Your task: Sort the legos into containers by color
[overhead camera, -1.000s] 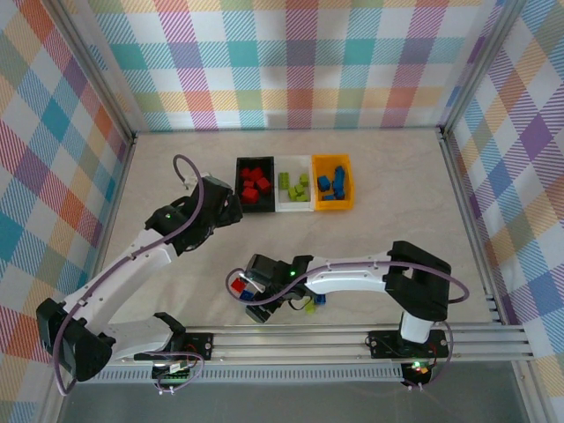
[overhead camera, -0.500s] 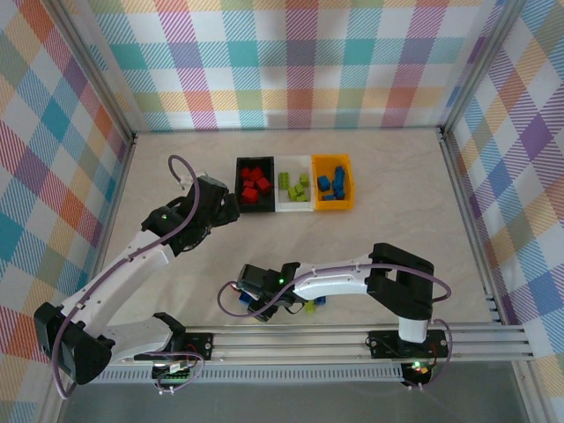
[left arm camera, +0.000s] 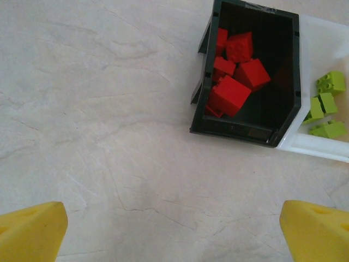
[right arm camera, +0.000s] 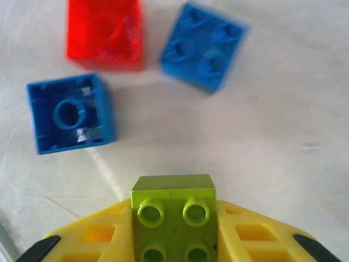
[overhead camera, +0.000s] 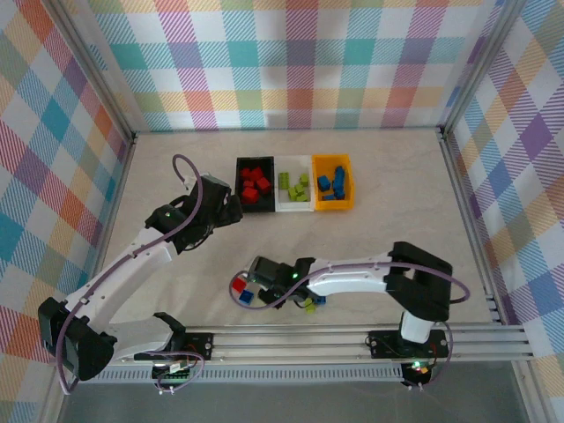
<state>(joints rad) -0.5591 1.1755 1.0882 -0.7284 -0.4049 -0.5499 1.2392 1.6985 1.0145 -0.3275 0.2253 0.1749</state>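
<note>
Right gripper [right arm camera: 174, 243] is pinching a small yellow-green studded plastic brick [right arm camera: 173, 192] across its flat sides; likely light, rigid and slick. Left gripper [left arm camera: 172, 234] is hanging spread wide near the black rectangular plastic bin [left arm camera: 234, 131].

Bench [overhead camera: 388, 194]: pale beige top with faint marble-like veining and a matte finish. Light is even and diffuse, and shadows are soft and short.

Enclosure on three sides: back wall [overhead camera: 291, 62], left wall [overhead camera: 53, 176] and right wall [overhead camera: 520, 167]. All carry the same pastel plaid print, with pink, teal, yellow, purple and orange bands on white.

A silver metal frame post [overhead camera: 95, 70] runs along the left rear corner. A slotted aluminium rail [overhead camera: 335, 339] lies across the near edge of the bench, with a plain grey strip [overhead camera: 352, 397] nearer than it.
</note>
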